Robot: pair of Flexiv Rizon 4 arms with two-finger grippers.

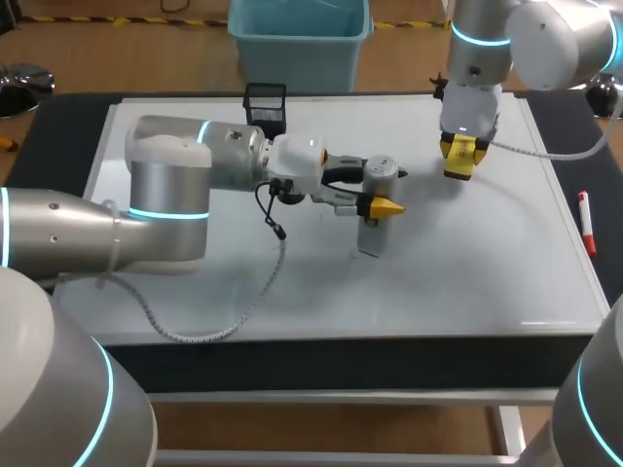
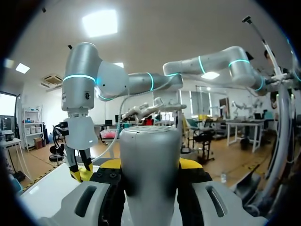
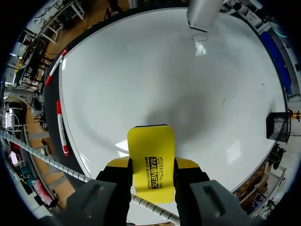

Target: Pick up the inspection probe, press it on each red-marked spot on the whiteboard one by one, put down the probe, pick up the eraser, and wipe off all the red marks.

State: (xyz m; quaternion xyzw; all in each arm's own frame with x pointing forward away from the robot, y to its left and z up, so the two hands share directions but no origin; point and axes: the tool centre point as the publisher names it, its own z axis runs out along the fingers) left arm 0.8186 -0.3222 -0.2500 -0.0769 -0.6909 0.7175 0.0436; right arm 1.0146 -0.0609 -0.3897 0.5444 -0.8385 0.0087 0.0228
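Silver and held upright, the inspection probe [image 1: 371, 236] points down at the middle of the whiteboard [image 1: 467, 282], clamped between the fingers of your left gripper [image 1: 378, 206] — while your right gripper [image 1: 460, 156] hangs over the board's far right part, its fingers closed on the yellow eraser [image 3: 151, 162].

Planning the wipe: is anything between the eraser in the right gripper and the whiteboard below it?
Nothing visible. The eraser, held in the right gripper, hangs over bare whiteboard; the probe in the left gripper stands apart, farther across the board.
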